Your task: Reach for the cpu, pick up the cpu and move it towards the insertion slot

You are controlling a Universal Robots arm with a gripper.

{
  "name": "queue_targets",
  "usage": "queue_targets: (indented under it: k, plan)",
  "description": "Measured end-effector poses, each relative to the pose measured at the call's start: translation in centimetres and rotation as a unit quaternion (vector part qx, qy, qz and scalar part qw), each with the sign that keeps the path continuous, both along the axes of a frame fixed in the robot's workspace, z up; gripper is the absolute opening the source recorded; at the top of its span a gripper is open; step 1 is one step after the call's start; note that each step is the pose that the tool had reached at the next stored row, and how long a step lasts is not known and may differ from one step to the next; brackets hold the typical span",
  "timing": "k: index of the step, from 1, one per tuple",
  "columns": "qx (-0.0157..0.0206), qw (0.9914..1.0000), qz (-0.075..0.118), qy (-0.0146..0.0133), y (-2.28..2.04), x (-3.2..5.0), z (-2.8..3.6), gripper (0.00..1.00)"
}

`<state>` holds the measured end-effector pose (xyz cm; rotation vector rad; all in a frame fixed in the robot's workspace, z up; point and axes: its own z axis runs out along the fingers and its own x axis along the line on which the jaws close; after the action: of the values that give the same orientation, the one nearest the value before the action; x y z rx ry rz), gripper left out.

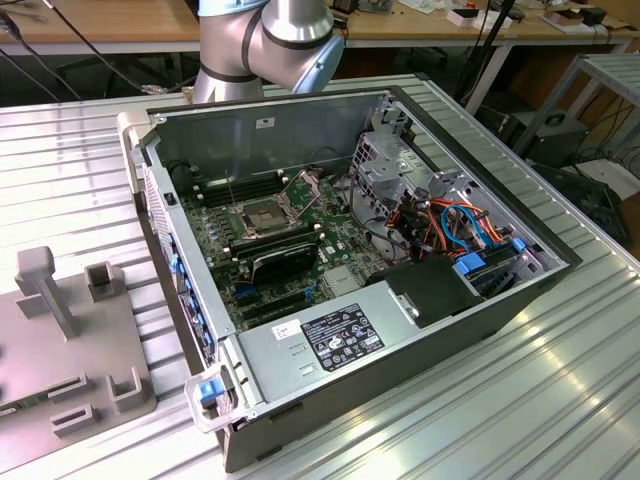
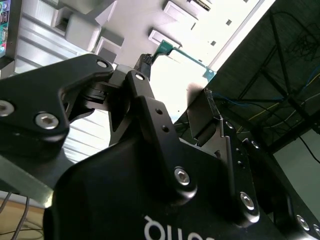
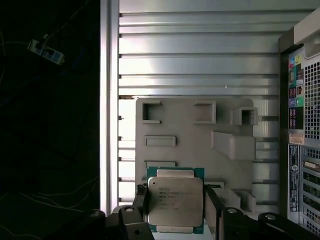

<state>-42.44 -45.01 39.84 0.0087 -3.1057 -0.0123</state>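
**Chip gripped, held clear of the computer**

Seen in the first wrist view: end effector (image 3: 175, 207) clenched on the cpu (image 3: 175, 201), black fingers (image 3: 140, 202) pressing against two opposite edges of the chip. Silver lid and green border of the chip facing the camera. Hanging above a grey holder plate (image 3: 195, 140) with raised brackets, itself lying on the ribbed metal desk (image 3: 200, 60). Beside the plate, the rear panel of the computer case (image 3: 302, 125).

Seen in the exterior view: open computer case (image 1: 350, 300) on the ribbed desk (image 1: 560, 380), insertion slot (image 1: 262, 215) on the green board with its metal bracket (image 1: 303, 186) hinged up, dark centre uncovered. Robot arm (image 1: 265, 45) behind the case. Grey holder plate (image 1: 60, 340) at the exterior view's left, well apart from the slot.
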Motion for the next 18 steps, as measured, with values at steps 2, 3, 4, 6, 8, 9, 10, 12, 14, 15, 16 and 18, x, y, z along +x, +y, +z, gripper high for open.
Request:
queue_targets:
  k: [2, 3, 4, 6, 8, 9, 10, 12, 14, 15, 16, 18]
  plan:
    - [0.0000, 1.00000, 0.000, 0.0000, 0.00, 0.16, 0.00, 0.54]
    - [-0.0001, 1.00000, 0.000, 0.0000, -0.01, 0.29, 0.00, 0.54]
    - [0.0000, 1.00000, 0.000, 0.0000, -0.01, 0.41, 0.00, 0.54]
    - [0.0000, 1.00000, 0.000, 0.0000, 0.00, 0.47, 0.00, 0.54]
    - [0.0000, 1.00000, 0.000, 0.0000, -0.01, 0.65, 0.00, 0.54]
    - [0.0000, 1.00000, 0.000, 0.0000, 0.00, 0.73, 0.00, 0.54]
    - [0.0000, 1.00000, 0.000, 0.0000, 0.00, 0.78, 0.00, 0.54]
    - [0.0000, 1.00000, 0.000, 0.0000, 0.00, 0.88, 0.00, 0.54]
    - [0.0000, 1.00000, 0.000, 0.0000, -0.01, 1.03, 0.00, 0.54]
    - [0.0000, 1.00000, 0.000, 0.0000, -0.01, 1.10, 0.00, 0.54]
    - [0.0000, 1.00000, 0.000, 0.0000, 0.00, 1.17, 0.00, 0.54]
    - [0.0000, 1.00000, 0.000, 0.0000, 0.00, 1.30, 0.00, 0.54]
